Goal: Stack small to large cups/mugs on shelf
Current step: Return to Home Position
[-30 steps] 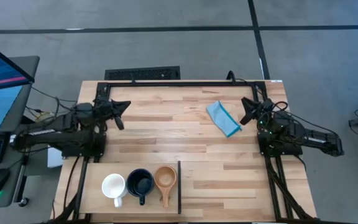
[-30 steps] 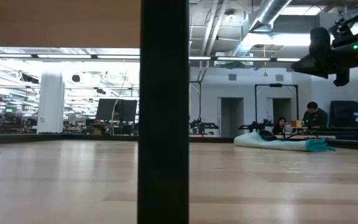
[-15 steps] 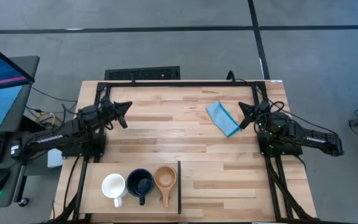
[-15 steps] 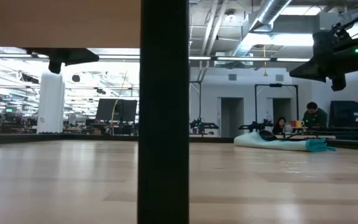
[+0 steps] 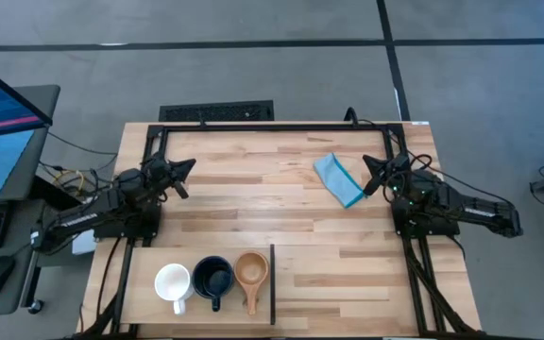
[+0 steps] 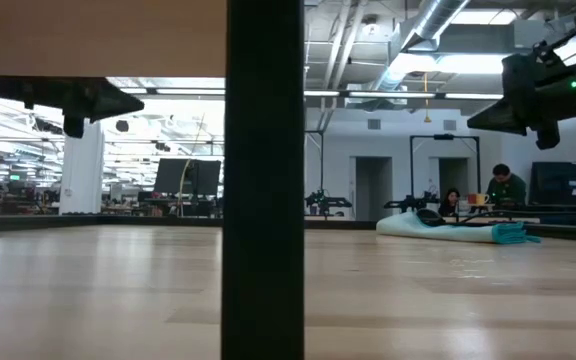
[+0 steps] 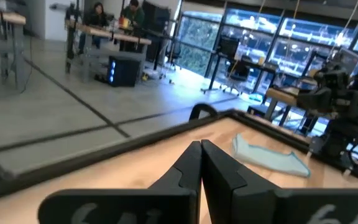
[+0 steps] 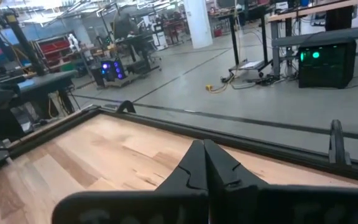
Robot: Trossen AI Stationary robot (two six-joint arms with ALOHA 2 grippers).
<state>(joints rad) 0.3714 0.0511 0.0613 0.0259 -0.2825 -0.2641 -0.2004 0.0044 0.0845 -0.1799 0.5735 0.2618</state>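
Observation:
Three cups stand in a row on the pale wood shelf (image 5: 149, 295) at the table's near left: a white mug (image 5: 171, 281), a black mug (image 5: 212, 278) and a tan wooden cup (image 5: 251, 271) with its handle toward the near edge. The shelf's thin dark upright edge (image 5: 272, 283) fills the middle of the low view (image 6: 263, 180). My left gripper (image 5: 183, 170) is shut and empty, above the table's left side. My right gripper (image 5: 370, 172) is shut and empty, above the right side, beside the cloth.
A folded light-blue cloth (image 5: 338, 179) lies on the table at the far right, also in the left wrist view (image 7: 269, 155). A black frame (image 5: 272, 127) runs along the table's far edge. People sit in the room beyond the table (image 6: 503, 185).
My left arm has drawn back toward the table's left edge and come lower, so that its gripper now shows in the low view. My right gripper has kept almost still. The cups and the cloth have not moved.

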